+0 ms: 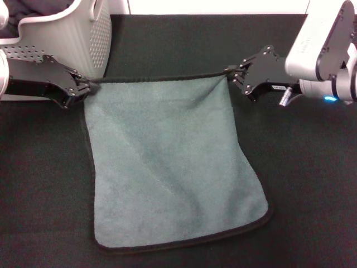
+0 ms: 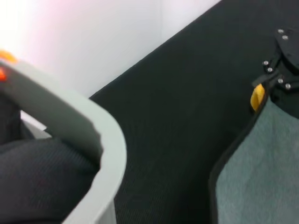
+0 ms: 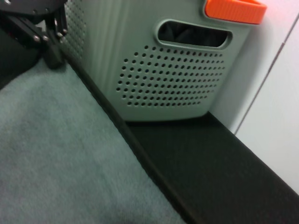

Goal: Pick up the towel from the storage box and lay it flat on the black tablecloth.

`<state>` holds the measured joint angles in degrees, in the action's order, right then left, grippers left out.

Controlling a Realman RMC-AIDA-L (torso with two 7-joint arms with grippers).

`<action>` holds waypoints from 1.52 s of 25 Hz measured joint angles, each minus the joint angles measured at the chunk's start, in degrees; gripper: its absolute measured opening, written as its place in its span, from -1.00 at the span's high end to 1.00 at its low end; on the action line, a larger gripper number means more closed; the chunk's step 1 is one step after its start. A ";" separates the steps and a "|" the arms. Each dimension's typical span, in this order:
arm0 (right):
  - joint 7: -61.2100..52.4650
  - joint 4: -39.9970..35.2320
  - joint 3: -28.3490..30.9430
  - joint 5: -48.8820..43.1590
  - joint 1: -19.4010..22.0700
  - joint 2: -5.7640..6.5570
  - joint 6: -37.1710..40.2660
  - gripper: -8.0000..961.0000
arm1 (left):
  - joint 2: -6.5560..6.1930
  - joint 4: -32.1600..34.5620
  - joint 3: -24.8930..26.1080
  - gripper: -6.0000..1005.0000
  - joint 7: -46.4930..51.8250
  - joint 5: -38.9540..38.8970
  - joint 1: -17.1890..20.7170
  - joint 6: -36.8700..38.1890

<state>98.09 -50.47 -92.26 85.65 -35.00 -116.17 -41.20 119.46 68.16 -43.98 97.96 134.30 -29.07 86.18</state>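
The towel (image 1: 173,162) is spread grey-teal side up on the black tablecloth (image 1: 312,184), far edge pulled taut. One far corner is pinched by the left claw (image 1: 89,85), the other by the right claw (image 1: 233,73). The storage box (image 1: 83,33) is parked just behind the left claw.

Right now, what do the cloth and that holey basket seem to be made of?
The towel looks like plush microfibre, grey-teal with a fuzzy nap and black stitched edge. The storage box seems moulded plastic: smooth, light grey, punched with small round holes.
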 joint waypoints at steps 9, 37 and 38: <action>-1.71 -2.16 -2.16 -1.23 1.12 -0.08 3.35 0.43 | -0.24 -1.01 0.00 0.51 0.76 -0.79 -0.18 0.76; 4.76 -20.60 10.67 6.54 20.11 0.72 -34.04 -0.84 | -0.03 -1.95 -1.07 -0.24 -18.32 -31.86 8.30 25.01; 4.63 -20.74 12.47 9.43 21.57 0.86 -40.07 -0.84 | 0.06 -2.17 -1.43 -0.24 -18.64 -32.81 9.06 26.01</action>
<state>102.73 -71.21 -79.79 95.08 -13.43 -115.31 -81.27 119.52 65.98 -45.41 79.31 101.50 -20.02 112.19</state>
